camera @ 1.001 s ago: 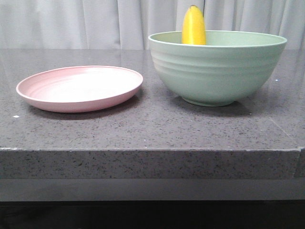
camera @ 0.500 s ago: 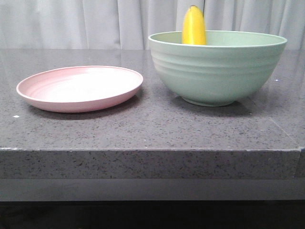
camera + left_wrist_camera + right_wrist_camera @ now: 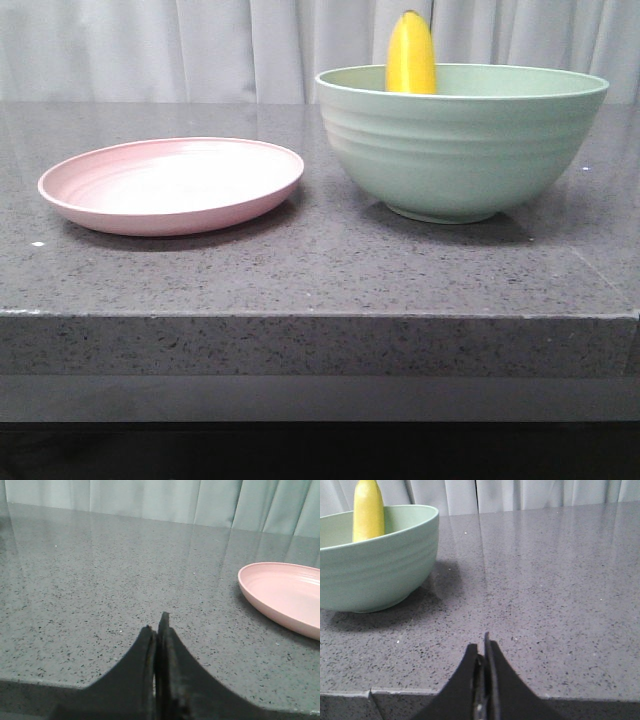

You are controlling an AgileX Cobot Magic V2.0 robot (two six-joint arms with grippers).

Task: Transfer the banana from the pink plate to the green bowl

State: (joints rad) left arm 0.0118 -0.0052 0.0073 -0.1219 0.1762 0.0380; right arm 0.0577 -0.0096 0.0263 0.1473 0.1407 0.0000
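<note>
The yellow banana [image 3: 410, 55] stands on end inside the green bowl [image 3: 462, 145] at the right of the table, its upper part above the rim. It also shows in the right wrist view [image 3: 368, 511], in the bowl [image 3: 375, 565]. The pink plate [image 3: 170, 185] lies empty to the left of the bowl; its edge shows in the left wrist view [image 3: 282, 597]. My left gripper [image 3: 156, 625] is shut and empty, low over the table near its front edge, apart from the plate. My right gripper [image 3: 482, 644] is shut and empty near the front edge, apart from the bowl.
The dark speckled stone table [image 3: 320, 270] ends in a front edge [image 3: 320, 315] close to the camera. A pale curtain [image 3: 200, 50] hangs behind the table. Neither arm shows in the front view.
The whole front view has shifted a few pixels to the right. The banana, bowl and plate keep their places relative to each other.
</note>
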